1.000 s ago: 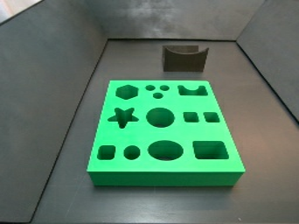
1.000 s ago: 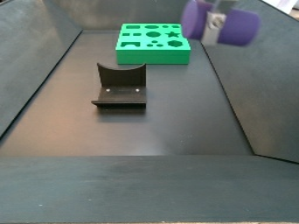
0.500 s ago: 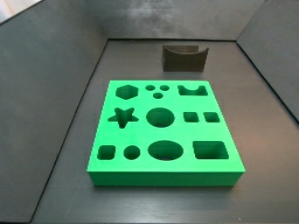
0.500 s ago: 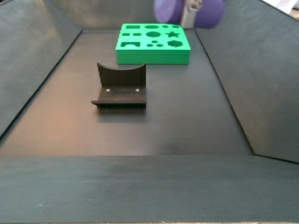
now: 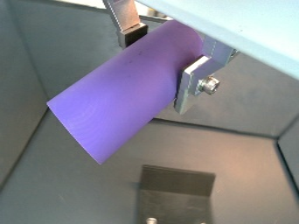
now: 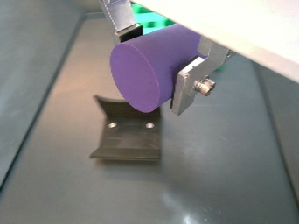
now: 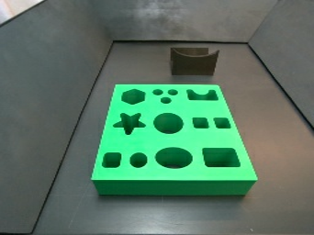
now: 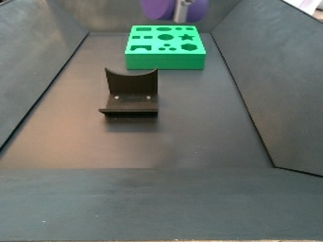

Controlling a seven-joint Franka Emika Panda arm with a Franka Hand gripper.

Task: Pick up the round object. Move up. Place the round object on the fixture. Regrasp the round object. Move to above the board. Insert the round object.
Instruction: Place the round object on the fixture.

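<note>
Compared with a second ago, the purple round object [image 8: 159,8] has travelled across a side view from the right-hand wall to the top edge, where only its lower part shows, above the far end of the board [image 8: 165,47]; half a second ago it hung a little further right and more of it was in frame. The claw [image 5: 166,53] is clenched on the round object: in both wrist views its flat silver fingers [image 6: 190,85] press against the cylinder's curved sides, one on each side, with the flat round end facing the camera in only one of these views and the peg held clear of the floor. In that side view just a pale sliver of the claw [image 8: 184,9] shows beside the peg. The fixture [image 6: 128,140] stands empty on the floor beneath the held peg in a wrist view, its curved notch facing upward, and a corner of the green board [image 6: 145,16] peeks past the fingers. The board [image 7: 172,138] and the fixture [image 7: 194,60] sit where they were in every earlier picture, well apart from each other, all the board's cut-outs unfilled. The floor [image 8: 151,142] is a dark matte grey worktop, faintly glossy in places, enclosed by sloping dark grey walls [image 7: 68,55] that form an open-topped bin.
</note>
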